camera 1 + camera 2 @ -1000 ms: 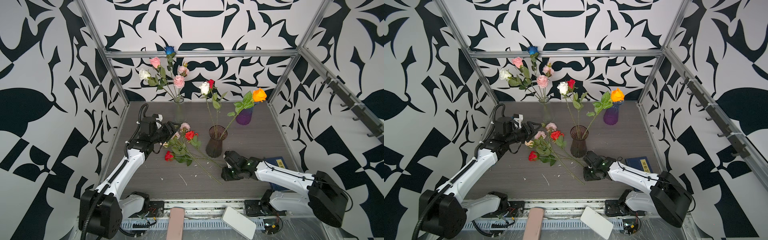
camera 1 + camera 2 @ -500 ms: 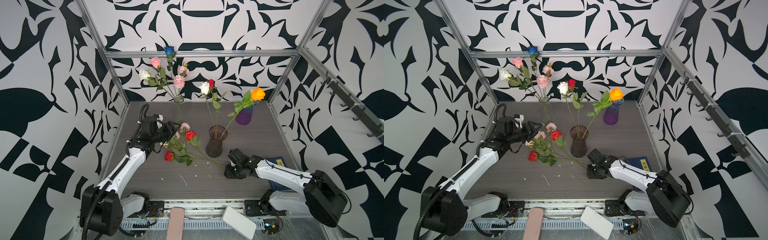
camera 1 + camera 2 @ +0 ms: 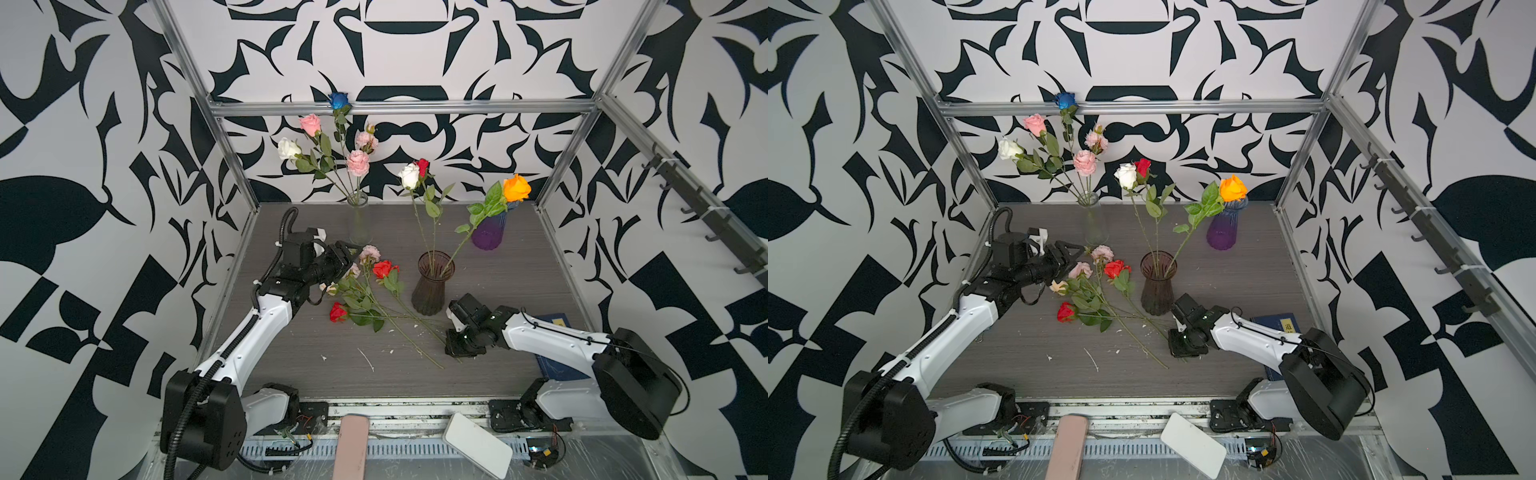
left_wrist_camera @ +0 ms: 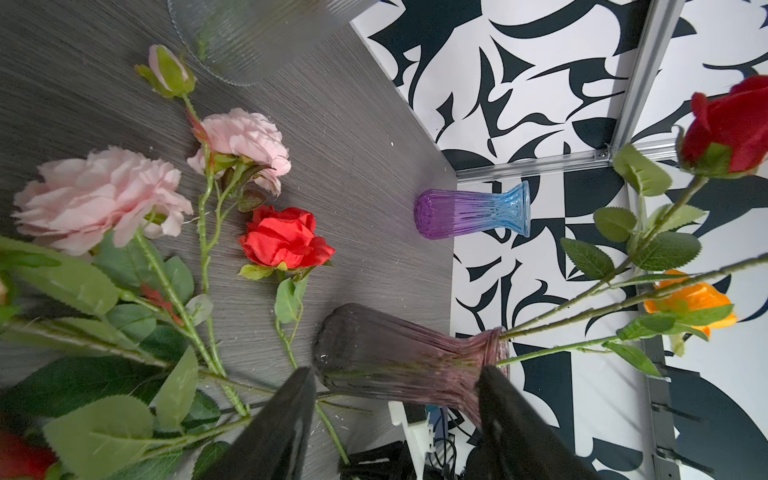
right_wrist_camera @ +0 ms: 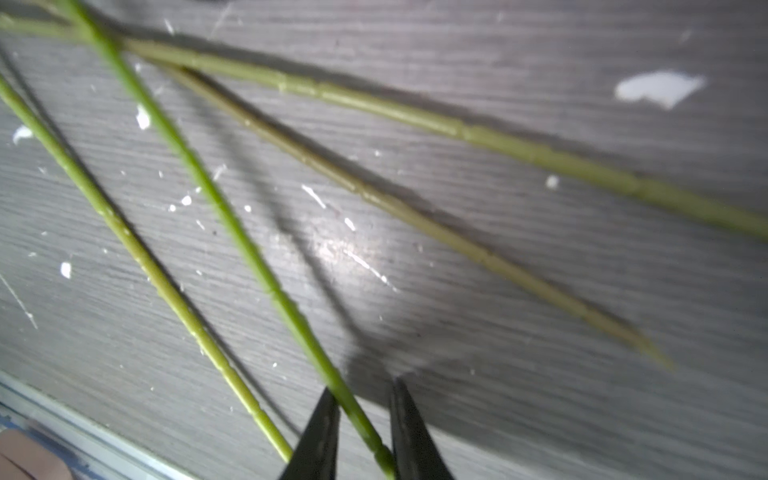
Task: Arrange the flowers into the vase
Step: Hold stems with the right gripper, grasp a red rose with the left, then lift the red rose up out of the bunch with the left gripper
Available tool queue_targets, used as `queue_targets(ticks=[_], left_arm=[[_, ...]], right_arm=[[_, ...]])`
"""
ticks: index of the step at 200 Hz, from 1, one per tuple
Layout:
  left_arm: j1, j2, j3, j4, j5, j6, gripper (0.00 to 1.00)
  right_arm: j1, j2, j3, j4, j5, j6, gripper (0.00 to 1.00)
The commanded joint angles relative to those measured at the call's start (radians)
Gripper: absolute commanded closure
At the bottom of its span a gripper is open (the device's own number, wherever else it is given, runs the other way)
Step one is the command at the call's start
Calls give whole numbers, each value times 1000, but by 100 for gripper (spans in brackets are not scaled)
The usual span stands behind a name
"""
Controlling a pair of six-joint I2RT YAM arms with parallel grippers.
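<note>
Grey woodgrain table, black-and-white patterned walls; loose flowers lie mid-table, left of a vase.
At back, clear ribbed glass vase holds five roses: blue, white, three pink. Centre, smoky fluted vase holds three roses: white, red, orange. Behind it stands purple-to-blue vase. Loose ones are fabric, red and pink, leafy green stems crossing. By the pink heads, left gripper is spread; right gripper is closing around one thin green stem low over the table.
</note>
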Motion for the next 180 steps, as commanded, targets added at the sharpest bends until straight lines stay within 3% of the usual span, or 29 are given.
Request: queue_targets(ticks=[1,54,86,121,180], left_arm=[[5,9,-17,27,0,-5,34],[5,25,-45,97,12,-35,34],[4,51,-84,213,63,-79,40],[3,113,-112,317,93,-138,40],[-12,189,-100,366,150,-185,39]], right_arm=[[5,-49,15,-29,-14,-27,81],[21,-117,85,-31,-45,-92,94],[48,-202,94,63,-102,-123,100],[81,-270,76,180,-140,-120,100],[113,-239,119,222,-162,-108,100]])
